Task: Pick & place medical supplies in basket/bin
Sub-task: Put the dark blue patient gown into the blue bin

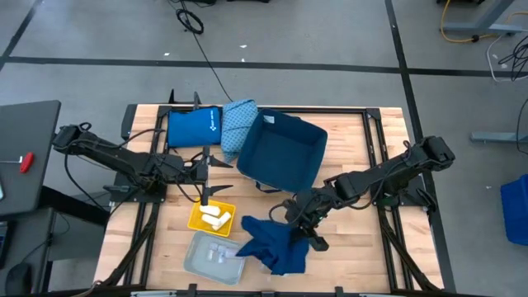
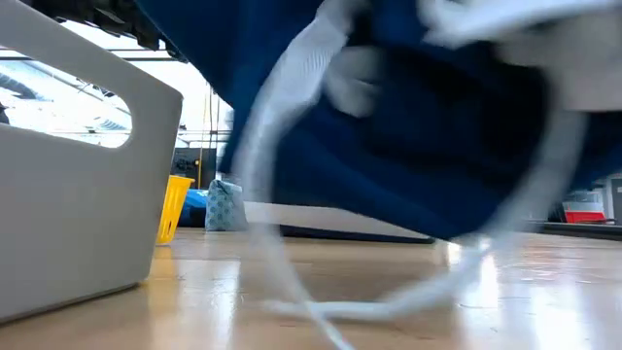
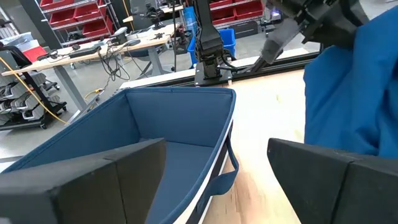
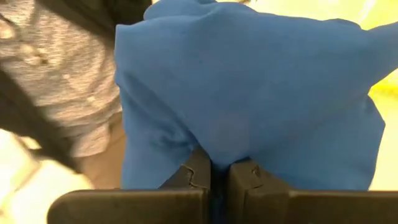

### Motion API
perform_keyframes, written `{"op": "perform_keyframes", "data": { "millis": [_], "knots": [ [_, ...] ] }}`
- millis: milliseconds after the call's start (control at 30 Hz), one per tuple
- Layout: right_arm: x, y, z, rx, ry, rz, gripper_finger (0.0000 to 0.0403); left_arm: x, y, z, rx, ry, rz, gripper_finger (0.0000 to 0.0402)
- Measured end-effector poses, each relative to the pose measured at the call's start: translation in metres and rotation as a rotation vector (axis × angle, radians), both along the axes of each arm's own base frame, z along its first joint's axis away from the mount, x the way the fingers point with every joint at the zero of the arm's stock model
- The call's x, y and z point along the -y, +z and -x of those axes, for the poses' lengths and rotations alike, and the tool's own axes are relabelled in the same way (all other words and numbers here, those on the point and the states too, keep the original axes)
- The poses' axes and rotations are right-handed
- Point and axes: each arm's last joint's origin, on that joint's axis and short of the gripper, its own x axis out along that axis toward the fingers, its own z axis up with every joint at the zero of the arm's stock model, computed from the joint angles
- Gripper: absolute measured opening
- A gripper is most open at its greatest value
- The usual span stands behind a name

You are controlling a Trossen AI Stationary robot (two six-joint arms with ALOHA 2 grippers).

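With your right pincer [image 1: 307, 221] clamped shut on the blue cloth [image 1: 276, 246], lift clear, then carry it over the blue bin [image 1: 280, 151]; left pincer [image 1: 208, 169] waits open.

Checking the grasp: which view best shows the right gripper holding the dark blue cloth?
Right wrist view: the right gripper is pinched shut on the dark blue cloth. High view shows it draped; low view, blurred folds; left wrist, an edge.

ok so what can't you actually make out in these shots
- Grey tray, high view: the items inside are too small to identify.
- Low view: the dark blue cloth hangs right before the lens, hiding much of the background.
- Right wrist view: the cloth, pinched in the right gripper, covers what lies beneath.
- Blue fabric bin, left wrist view: the left gripper fingers block its near side.
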Motion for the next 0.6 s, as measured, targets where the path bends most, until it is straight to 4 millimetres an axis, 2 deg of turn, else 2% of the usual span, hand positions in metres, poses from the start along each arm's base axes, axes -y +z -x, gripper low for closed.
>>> {"op": "perform_keyframes", "data": {
  "millis": [200,300,500,600],
  "knots": [
    [0.006,0.003,-0.006,0.141,-0.055,0.137,0.0014,0.0,0.0,0.0,0.0,0.001,0.004,0.0282],
    [0.011,0.01,-0.006,0.213,-0.085,0.187,0.0014,0.0,0.0,0.0,-0.003,-0.005,0.004,0.0282],
    [0.023,0.044,0.004,0.415,-0.146,0.246,0.0014,0.0,-0.001,0.0,-0.015,-0.007,0.002,0.0282],
    [0.03,0.06,0.013,0.489,-0.231,0.319,0.0014,0.0,-0.002,0.0,-0.018,-0.007,0.004,0.0282]
  ]
}}
